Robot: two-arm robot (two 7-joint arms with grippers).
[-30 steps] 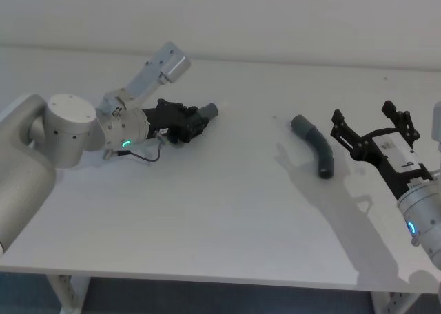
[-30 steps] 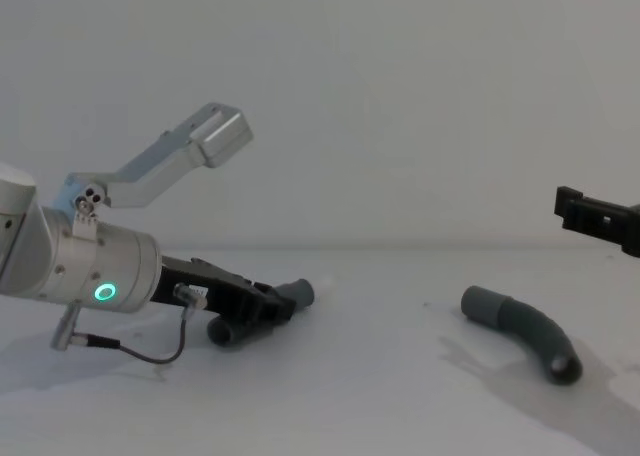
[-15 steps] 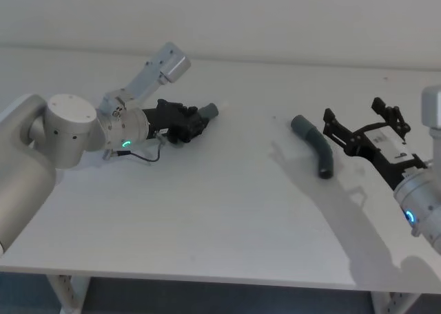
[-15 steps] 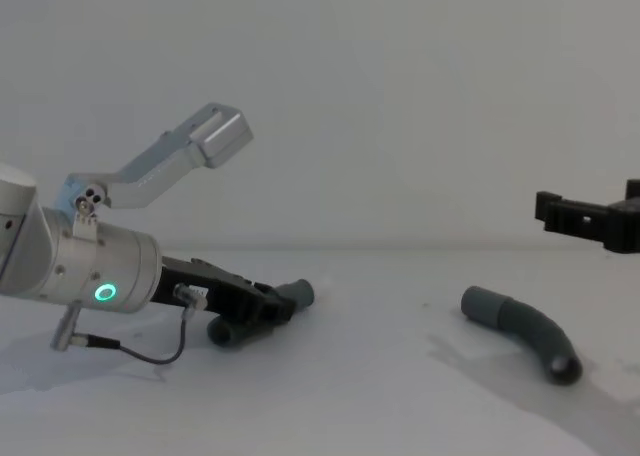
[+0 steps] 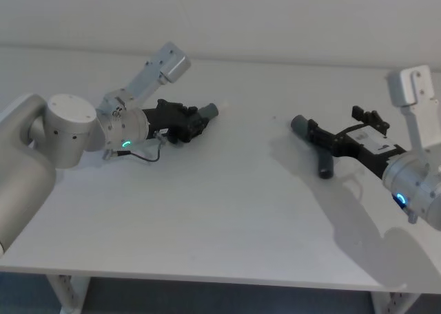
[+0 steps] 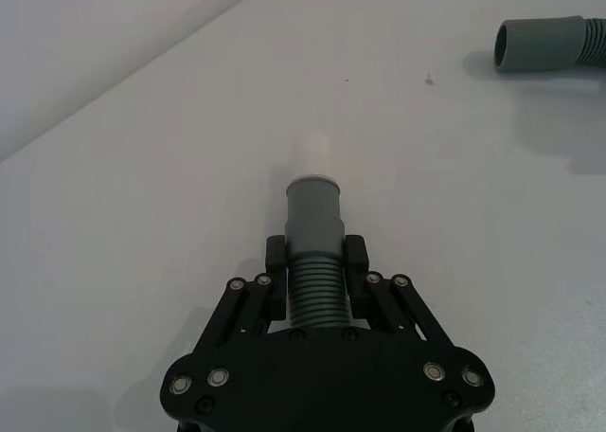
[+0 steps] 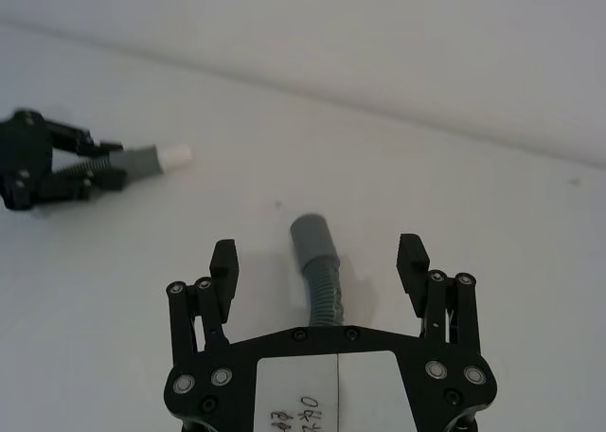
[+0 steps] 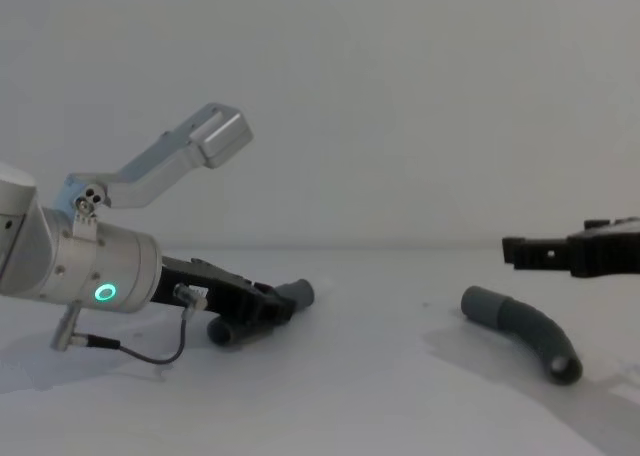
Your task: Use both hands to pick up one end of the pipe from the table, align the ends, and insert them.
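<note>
Wall (image 8: pixel 400 76): plain and pale; we see it rising right behind the tabletop.
Table (image 5: pixel 220 224): white and matte; we glimpse pale legs (image 5: pixel 65 291) beneath.
Floor (image 5: pixel 220 297): dark blue-grey.

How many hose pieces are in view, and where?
2. The narrow-tipped hose piece is gripped in the left tool at the table's left; the plain-cuffed hose piece lies free on the right, beneath the open right tool.
</note>
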